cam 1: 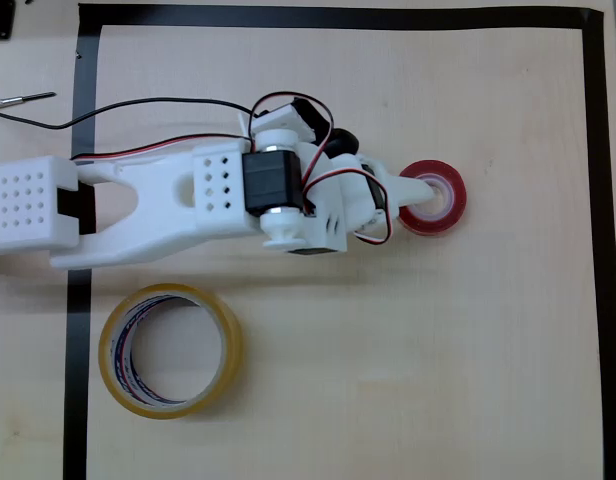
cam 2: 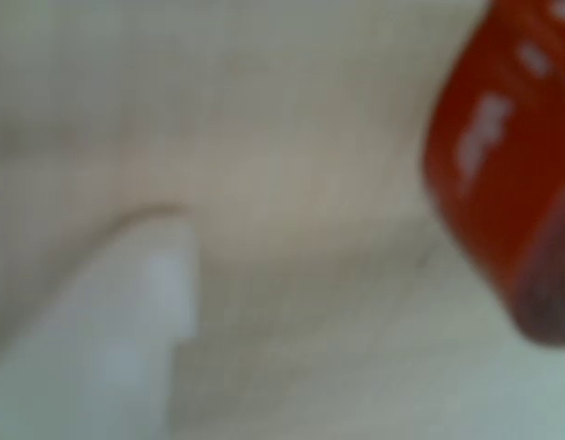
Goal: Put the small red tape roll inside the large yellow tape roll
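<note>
Open tabletop (cam 1: 408, 380) between small red tape roll (cam 1: 433, 197) and large yellow tape roll (cam 1: 170, 349); the two lie well apart with bare wood between. Wide centre hole of yellow roll unobstructed from above. White arm (cam 1: 168, 195) spans the upper left, just above the yellow roll. Black cable (cam 1: 138, 103) loops near the arm's top. Black tape border (cam 1: 594, 240) lies flat right of the red roll. Wrist view blurred: red roll (cam 2: 507, 165) close at right, white finger (cam 2: 108, 339) lower left, clear gap between.

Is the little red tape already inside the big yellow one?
No. The small red tape roll lies apart from the large yellow tape roll, whose hole is empty.
</note>
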Controlling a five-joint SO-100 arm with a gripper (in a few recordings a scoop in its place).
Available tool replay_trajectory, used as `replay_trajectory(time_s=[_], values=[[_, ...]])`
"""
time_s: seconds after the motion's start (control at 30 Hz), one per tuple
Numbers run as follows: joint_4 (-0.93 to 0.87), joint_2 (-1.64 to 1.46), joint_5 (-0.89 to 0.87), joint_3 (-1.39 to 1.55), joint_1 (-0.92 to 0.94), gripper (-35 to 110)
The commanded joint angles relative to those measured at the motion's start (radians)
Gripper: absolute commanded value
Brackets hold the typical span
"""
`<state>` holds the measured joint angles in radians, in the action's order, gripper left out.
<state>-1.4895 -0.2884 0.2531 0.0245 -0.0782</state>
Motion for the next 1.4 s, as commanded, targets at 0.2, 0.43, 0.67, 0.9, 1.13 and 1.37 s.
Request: replay_trajectory(time_s=[0.2, 0.43, 0.67, 0.9, 1.13, 1.37], values=[[-0.187, -0.055, 0.026, 0.026, 0.003, 33], [-0.311, 0.012, 0.026, -0.091, 0.011, 33], [-0.318, -0.072, 0.026, 0.040, -0.020, 33], [-0.318, -0.207, 0.028, 0.189, -0.040, 33], [-0.318, -0.393, 0.025, 0.258, -0.067, 33], [-0.318, -0.611, 0.028, 0.371, -0.121, 33]])
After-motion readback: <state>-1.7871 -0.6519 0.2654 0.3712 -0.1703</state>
